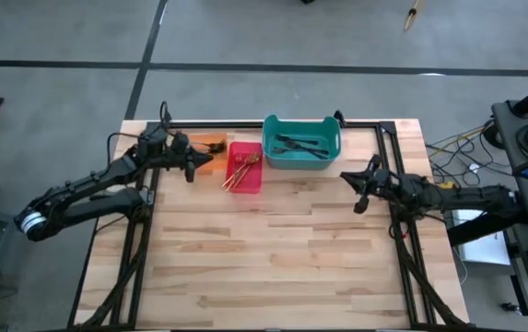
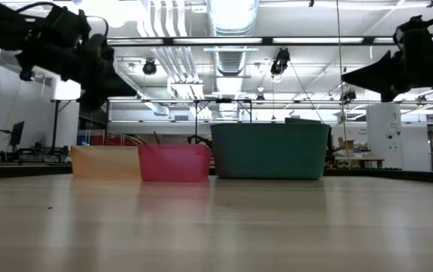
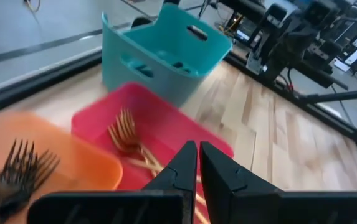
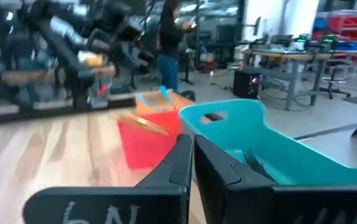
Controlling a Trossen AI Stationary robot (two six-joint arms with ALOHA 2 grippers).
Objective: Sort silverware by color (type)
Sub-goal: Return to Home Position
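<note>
Three bins stand in a row near the table's far edge. The teal bin holds dark grey forks. Gold forks lie in the red bin, their ends leaning on its rim. Dark forks lie in the orange bin. My left gripper hangs shut and empty above the edge between the orange and red bins. My right gripper is shut and empty, raised to the right of the teal bin.
The near two thirds of the wooden table carry nothing. A black frame runs along the far edge and sides. In the low view both arms are raised well above the bins. A person stands in the room beyond.
</note>
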